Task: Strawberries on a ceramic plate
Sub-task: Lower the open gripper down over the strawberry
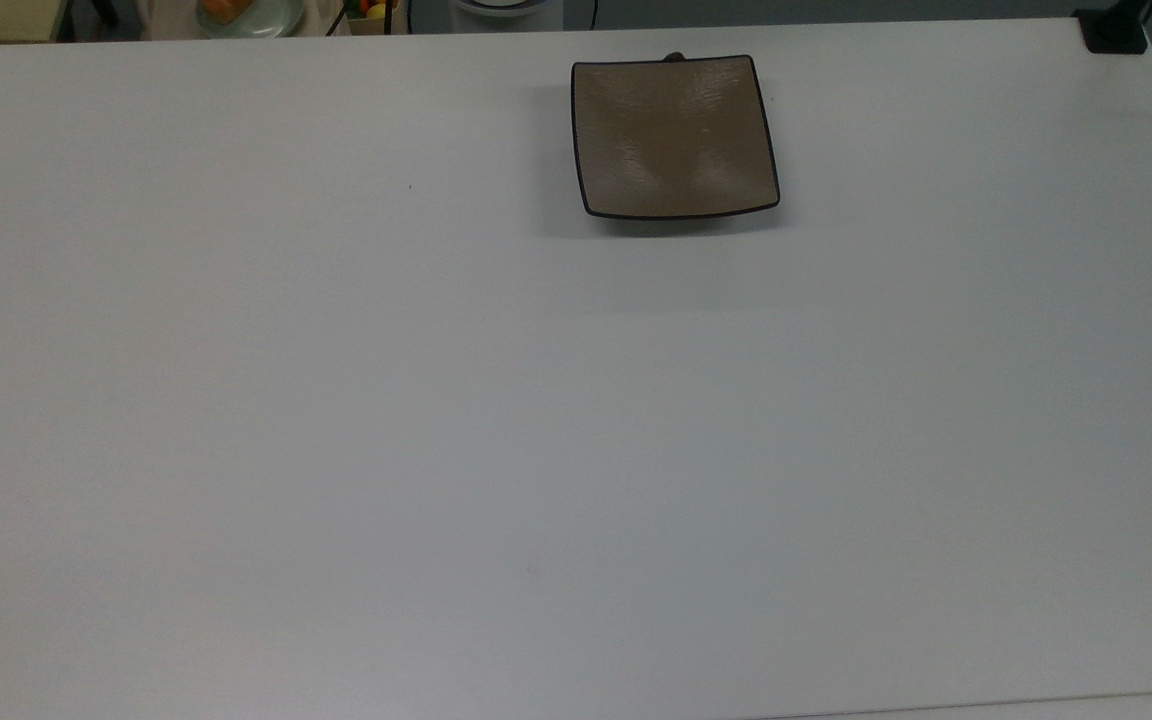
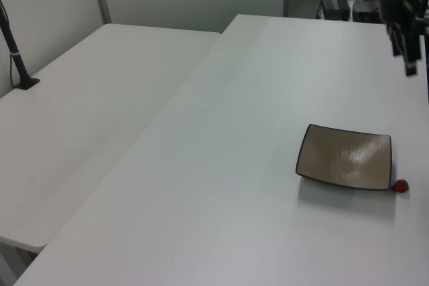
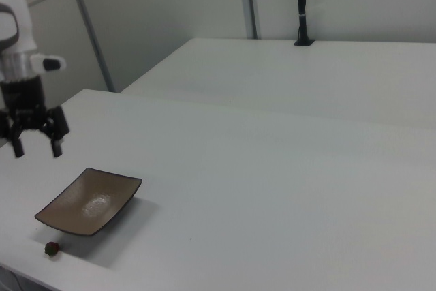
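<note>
- The gripper is hanging above the worktop with its fingers apart, holding nothing.
- The strawberry is lying on the worktop just beside the ceramic plate, at the right view's near-left corner, close to the worktop's edge.
- Risk, as I judge it: a slightly off descent is likely to nudge the tiny berry over that edge, or clip the plate's upturned rim.

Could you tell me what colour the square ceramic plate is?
The ceramic plate is brownish-taupe with a thin dark rim, clearest in the top view.
</note>
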